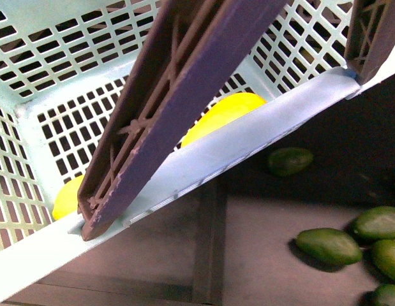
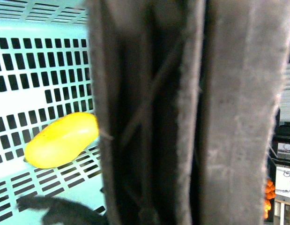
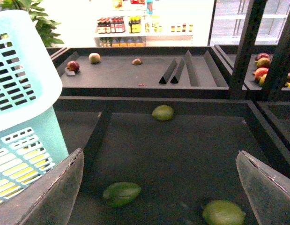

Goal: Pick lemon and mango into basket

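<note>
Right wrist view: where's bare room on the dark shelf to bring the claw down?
Open patch mid-shelf, between the far green fruit and the two near green fruits. The right claw hangs open over it. The basket crowds one side; the near edge is tight between those two fruits.

From the front view we look steeply down at close range over the basket [image 1: 203, 159] rim. Our left wrist camera sits almost against a brown handle [image 2: 182, 112], peering into the same basket. The right wrist camera looks level across the dark shelf [image 3: 191, 150], sharing the basket's wall.
</note>
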Controlling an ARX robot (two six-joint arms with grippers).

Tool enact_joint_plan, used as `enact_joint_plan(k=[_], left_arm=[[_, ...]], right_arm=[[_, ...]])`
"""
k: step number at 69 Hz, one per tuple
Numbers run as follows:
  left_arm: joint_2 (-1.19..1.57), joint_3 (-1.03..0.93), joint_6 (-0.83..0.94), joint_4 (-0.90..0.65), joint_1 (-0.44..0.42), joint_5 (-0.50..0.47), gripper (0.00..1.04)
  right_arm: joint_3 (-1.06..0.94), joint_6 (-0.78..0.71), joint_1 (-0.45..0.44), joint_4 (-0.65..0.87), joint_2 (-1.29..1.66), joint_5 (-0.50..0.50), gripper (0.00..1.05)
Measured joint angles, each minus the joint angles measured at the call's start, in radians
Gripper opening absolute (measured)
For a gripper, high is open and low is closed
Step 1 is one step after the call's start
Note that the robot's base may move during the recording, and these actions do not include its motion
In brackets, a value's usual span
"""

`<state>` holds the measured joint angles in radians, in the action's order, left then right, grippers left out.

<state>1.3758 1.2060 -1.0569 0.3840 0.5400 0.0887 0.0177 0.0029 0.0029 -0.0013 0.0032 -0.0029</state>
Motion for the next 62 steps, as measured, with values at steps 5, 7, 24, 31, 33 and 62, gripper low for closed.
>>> enact_joint_plan(k=[5, 7, 24, 31, 33, 62], left_arm=[[0.0, 0.0, 0.0, 0.0, -0.01, -0.013, 0.14], [0.0, 0.0, 0.0, 0.0, -0.013, -0.019, 0.14], [0.072, -0.005, -0.156, -0.182, -0.077, -0.353, 0.14], [0.178, 0.035, -0.232, -0.251, -0.172, -0.351, 0.14], [0.208, 0.046, -0.256, -0.266, -0.188, -0.35, 0.14], [0.57, 0.196, -0.386, -0.321, -0.27, -0.286, 0.14]], right_arm=[[0.0, 0.0, -0.003, 0.0, 0.0, -0.004, 0.96], [-0.001, 0.0, -0.003, 0.0, 0.0, -0.006, 0.96], [-0.001, 0.0, -0.003, 0.0, 0.0, 0.0, 0.96], [-0.001, 0.0, -0.003, 0.0, 0.0, 0.003, 0.96], [-0.001, 0.0, -0.003, 0.0, 0.0, 0.003, 0.96], [-0.001, 0.0, -0.003, 0.0, 0.0, 0.003, 0.96]])
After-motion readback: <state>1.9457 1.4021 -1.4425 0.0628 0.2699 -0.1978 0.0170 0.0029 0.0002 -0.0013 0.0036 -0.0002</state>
